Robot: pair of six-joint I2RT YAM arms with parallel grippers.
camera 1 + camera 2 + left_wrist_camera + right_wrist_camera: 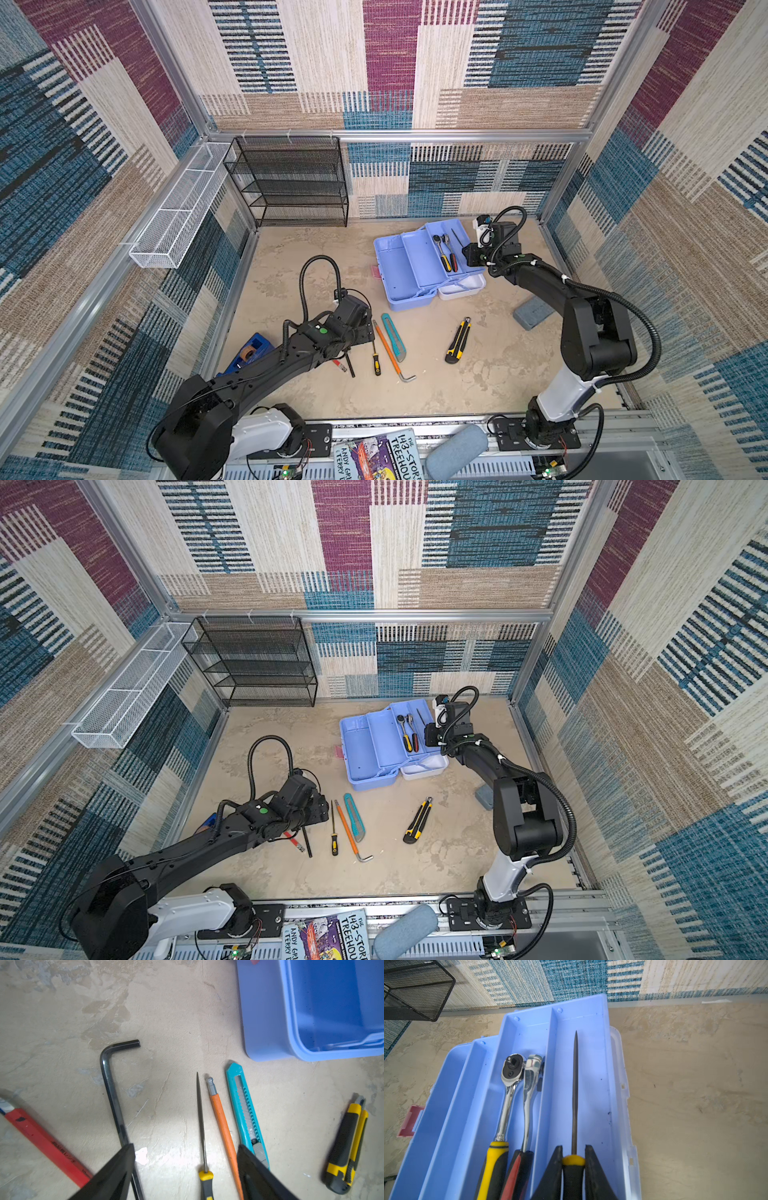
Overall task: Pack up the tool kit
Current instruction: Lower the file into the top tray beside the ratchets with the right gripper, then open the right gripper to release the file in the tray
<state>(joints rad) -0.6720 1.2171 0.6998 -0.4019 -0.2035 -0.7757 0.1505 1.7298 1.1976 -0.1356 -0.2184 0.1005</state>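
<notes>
1. Top views. The tool kit (394, 276) is sitting open toward the back right of the table (316, 266). Its trays are fanning out, so each compartment is lying open from above. The white lid (467, 289) is lying beneath the tray side. The right arm (540, 281) is reaching over the outermost tray. The left arm (270, 370) is hovering over the row of loose tools in front of the box, among them the teal cutter (393, 337), with the yellow-and-black cutter (459, 340) lying apart.

2. Left wrist. The left gripper (185, 1147) is holding its jaws wide apart and gripping nothing. The loose file (201, 1118) is lying between the fingers. The orange hex key (223, 1126) is running just beside one finger and the black hex key (113, 1093) beside the other. The wide spread is probably for straddling the slim file, and the orange key risks getting caught too.

3. Right wrist. The right gripper (574, 1147) is clamping the needle file (575, 1088) at its yellow collar. The blade is pointing along the outer compartment (591, 1064), parallel to its walls, likely so that it settles flat. The ratchet wrenches (511, 1068) are lying in the neighbouring compartment. Whether the file is touching the floor, I cannot tell.
</notes>
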